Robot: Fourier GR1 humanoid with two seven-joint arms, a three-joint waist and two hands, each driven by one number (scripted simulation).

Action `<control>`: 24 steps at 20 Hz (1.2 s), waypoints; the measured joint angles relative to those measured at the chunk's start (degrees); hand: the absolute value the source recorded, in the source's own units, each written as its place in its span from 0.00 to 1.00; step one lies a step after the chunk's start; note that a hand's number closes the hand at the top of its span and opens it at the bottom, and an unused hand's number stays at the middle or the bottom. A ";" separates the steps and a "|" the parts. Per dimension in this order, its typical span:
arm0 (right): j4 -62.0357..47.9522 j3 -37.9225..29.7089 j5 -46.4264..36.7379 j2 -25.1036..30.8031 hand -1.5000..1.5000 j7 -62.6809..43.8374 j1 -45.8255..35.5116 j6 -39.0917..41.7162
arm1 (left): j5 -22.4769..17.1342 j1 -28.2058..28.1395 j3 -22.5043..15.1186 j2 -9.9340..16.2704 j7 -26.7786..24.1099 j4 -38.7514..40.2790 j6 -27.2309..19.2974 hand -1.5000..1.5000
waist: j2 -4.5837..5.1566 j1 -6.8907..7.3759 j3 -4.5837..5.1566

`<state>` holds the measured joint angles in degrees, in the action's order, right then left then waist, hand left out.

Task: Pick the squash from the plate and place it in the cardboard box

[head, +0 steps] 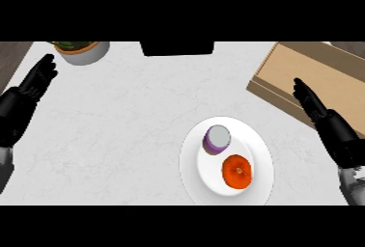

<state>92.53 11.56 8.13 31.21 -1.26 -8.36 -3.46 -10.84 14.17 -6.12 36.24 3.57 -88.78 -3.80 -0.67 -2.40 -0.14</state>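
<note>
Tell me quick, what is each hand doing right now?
Left hand: open, fingers straight, holding nothing, near the view's left edge.
Right hand: open, fingers straight, holding nothing, over the cardboard box.

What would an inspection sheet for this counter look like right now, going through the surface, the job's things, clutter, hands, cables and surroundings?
Surface: pale marbled counter, no spills seen.
Job's things: orange squash lies on the white plate; cardboard box sits at the far right, partly cut off by the view.
Clutter: purple can with a grey top shares the plate; potted plant at the far left.
Hands: left hand open at the left edge, resting; right hand open, in front of the box, holding nothing.
Cables: nothing seen.
Surroundings: dark object at the far edge, kind unclear.
</note>
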 measured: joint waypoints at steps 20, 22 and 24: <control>2.22 -9.14 -8.10 14.49 0.00 33.32 -5.06 24.40 | 4.37 -0.32 -5.91 -8.64 -8.15 1.17 3.73 0.50 | 0.74 2.47 0.09; 3.86 -7.54 -12.10 15.45 0.00 33.73 -4.87 24.45 | 4.66 -0.20 -5.61 -9.09 -9.12 2.45 4.05 0.50 | 0.72 2.37 0.12; 6.26 -6.22 -15.63 17.93 0.00 32.47 -4.88 25.45 | 4.50 -0.55 -5.17 -8.77 -9.41 2.53 4.64 0.50 | 0.62 2.35 0.16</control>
<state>98.79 5.33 -7.51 49.14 31.21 -13.24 21.99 -6.35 13.62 -11.29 27.47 -5.84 -86.24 0.84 -0.05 -0.05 0.02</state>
